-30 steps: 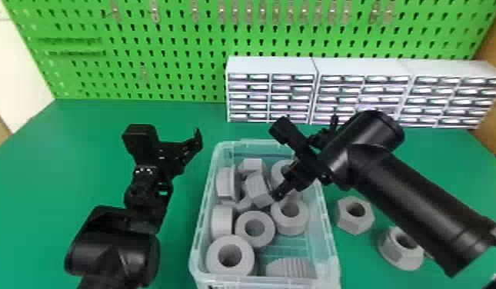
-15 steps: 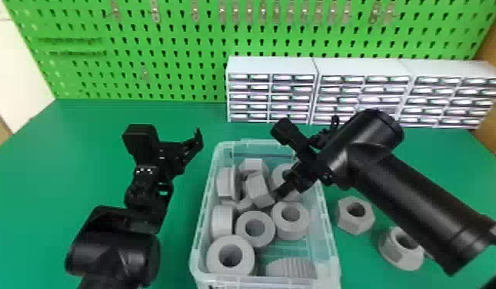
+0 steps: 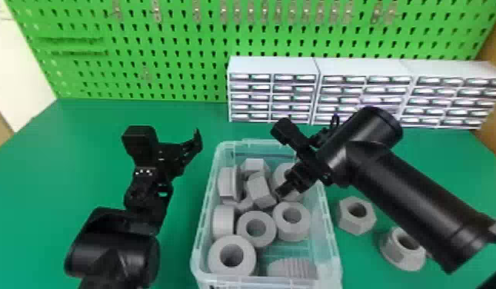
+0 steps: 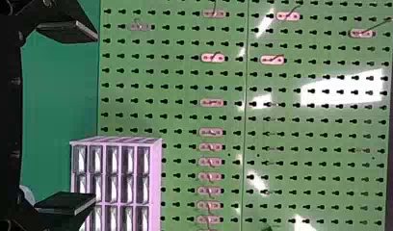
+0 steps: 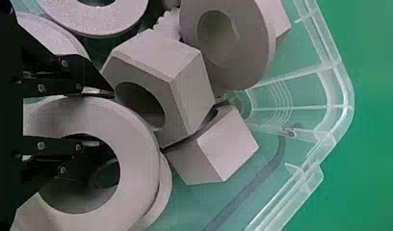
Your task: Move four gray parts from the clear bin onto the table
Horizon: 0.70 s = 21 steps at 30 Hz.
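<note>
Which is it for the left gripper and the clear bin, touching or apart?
Apart. The head view shows a strip of green table between the left gripper and the clear bin.

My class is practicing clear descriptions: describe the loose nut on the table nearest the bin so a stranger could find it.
Start at the green table, then its clear bin. To the bin's right sits the gray nut, plain and six-sided; its flanged neighbor has a round rim.
</note>
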Each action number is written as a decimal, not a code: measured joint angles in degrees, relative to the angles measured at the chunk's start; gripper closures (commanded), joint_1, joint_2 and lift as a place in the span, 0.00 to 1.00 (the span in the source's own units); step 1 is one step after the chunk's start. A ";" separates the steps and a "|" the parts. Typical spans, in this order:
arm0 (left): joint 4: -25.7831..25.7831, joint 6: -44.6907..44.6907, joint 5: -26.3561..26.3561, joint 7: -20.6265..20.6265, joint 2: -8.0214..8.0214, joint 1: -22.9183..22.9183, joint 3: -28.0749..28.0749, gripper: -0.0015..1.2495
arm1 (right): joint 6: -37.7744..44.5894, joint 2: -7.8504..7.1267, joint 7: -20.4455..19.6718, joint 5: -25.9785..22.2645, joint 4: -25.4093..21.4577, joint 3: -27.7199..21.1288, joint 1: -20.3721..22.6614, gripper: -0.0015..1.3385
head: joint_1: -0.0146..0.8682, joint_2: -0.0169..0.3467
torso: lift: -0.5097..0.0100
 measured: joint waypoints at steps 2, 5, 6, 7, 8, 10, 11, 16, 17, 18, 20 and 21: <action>0.00 -0.03 0.00 0.00 0.00 0.12 0.05 0.09 | 0.84 0.01 0.00 0.26 -0.57 -0.26 -0.04 0.71 | 0.80 0.24 | 0.88; 0.00 -0.08 0.00 0.00 0.00 0.19 0.05 0.10 | 1.82 0.06 -0.03 0.61 -1.52 -0.75 -0.17 0.71 | 0.80 0.24 | 0.88; 0.00 -0.10 0.00 0.00 0.00 0.20 0.05 0.09 | 2.01 0.07 -0.04 0.68 -1.78 -0.89 -0.21 0.71 | 0.80 0.24 | 0.88; 0.00 -0.11 0.00 0.00 0.00 0.21 0.05 0.09 | 2.19 0.07 -0.04 0.75 -2.11 -1.06 -0.24 0.71 | 0.80 0.24 | 0.88; 0.00 -0.11 0.00 0.00 0.00 0.21 0.04 0.10 | 2.29 0.08 -0.04 0.78 -2.34 -1.18 -0.29 0.71 | 0.80 0.24 | 0.88; 0.00 -0.12 0.00 0.00 0.00 0.21 0.00 0.09 | 2.47 0.09 -0.04 0.84 -2.77 -1.39 -0.41 0.71 | 0.80 0.24 | 0.88; 0.00 -0.13 0.00 0.00 0.00 0.21 -0.02 0.10 | 2.53 0.11 -0.04 0.85 -2.90 -1.46 -0.45 0.71 | 0.80 0.24 | 0.88; 0.00 -0.13 0.00 0.00 0.00 0.21 -0.05 0.10 | 2.61 0.25 -0.04 0.68 -3.49 -1.79 -0.69 0.71 | 0.80 0.24 | 0.88; 0.00 -0.13 0.00 0.00 0.00 0.21 -0.04 0.10 | 2.59 0.29 -0.04 0.57 -3.58 -1.82 -0.74 0.71 | 0.80 0.24 | 0.88; 0.00 -0.13 0.00 0.00 0.00 0.21 -0.03 0.10 | 2.56 0.32 -0.04 0.45 -3.67 -1.84 -0.79 0.71 | 0.80 0.24 | 0.88; 0.00 -0.13 0.00 0.00 0.00 0.20 -0.03 0.10 | 2.45 0.41 -0.01 0.18 -3.94 -1.86 -0.89 0.71 | 0.80 0.24 | 0.88; 0.00 -0.13 0.00 0.00 0.01 0.20 -0.03 0.10 | 2.42 0.45 -0.01 0.08 -4.10 -1.87 -0.93 0.71 | 0.80 0.24 | 0.88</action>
